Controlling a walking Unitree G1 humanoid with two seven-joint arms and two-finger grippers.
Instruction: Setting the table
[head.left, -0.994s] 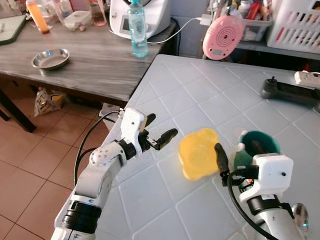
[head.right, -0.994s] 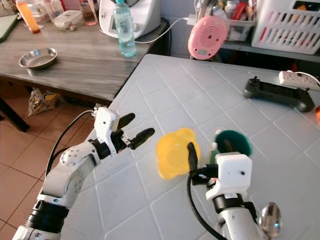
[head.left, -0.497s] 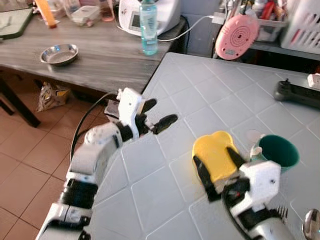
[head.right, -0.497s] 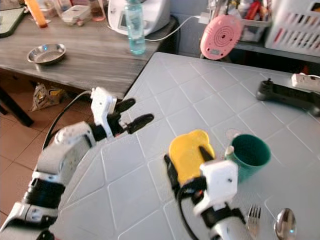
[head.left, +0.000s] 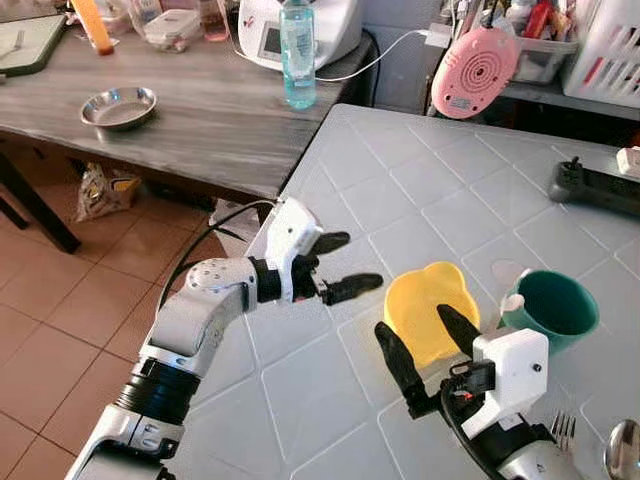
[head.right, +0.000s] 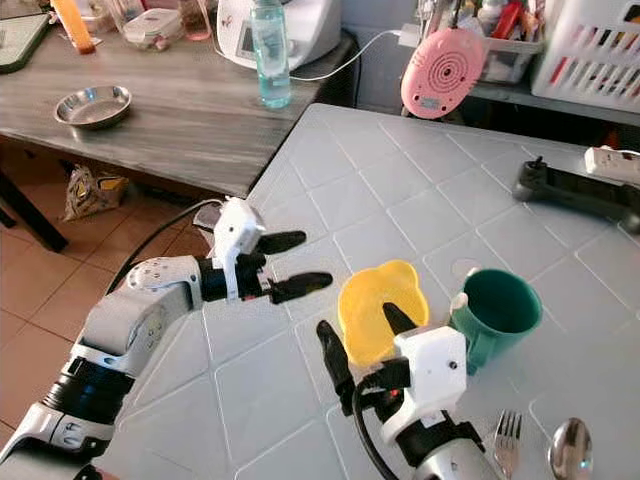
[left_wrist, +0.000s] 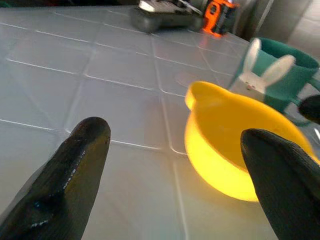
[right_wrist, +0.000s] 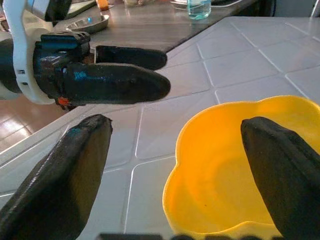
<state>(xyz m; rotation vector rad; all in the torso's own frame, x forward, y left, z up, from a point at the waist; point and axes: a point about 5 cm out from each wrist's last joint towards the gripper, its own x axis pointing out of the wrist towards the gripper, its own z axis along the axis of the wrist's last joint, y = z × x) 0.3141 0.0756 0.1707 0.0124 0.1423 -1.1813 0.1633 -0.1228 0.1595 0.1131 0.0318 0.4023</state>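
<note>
A yellow bowl (head.left: 428, 308) sits upright on the white tiled table (head.left: 420, 190), with a green cup (head.left: 553, 309) bearing a white bunny figure just to its right. My right gripper (head.left: 412, 325) is open at the bowl's near side, one finger to the left of the bowl and the other over its near rim; in the right wrist view the bowl (right_wrist: 235, 170) lies between the spread fingers (right_wrist: 75, 175). My left gripper (head.left: 358, 262) hovers open above the table just left of the bowl, pointing at it. A fork (head.right: 507, 440) and a spoon (head.right: 570, 447) lie at the near right.
The white table's left edge runs beside my left arm, with tiled floor below. A wooden table (head.left: 200, 120) to the left carries a metal dish (head.left: 119, 107) and a water bottle (head.left: 297, 55). A black controller (head.left: 600, 190) and a pink round device (head.left: 473, 73) are at the far side.
The right gripper brought the tilted yellow bowl down onto the table, let go of it and opened wide. The left gripper moved right, closer to the bowl.
</note>
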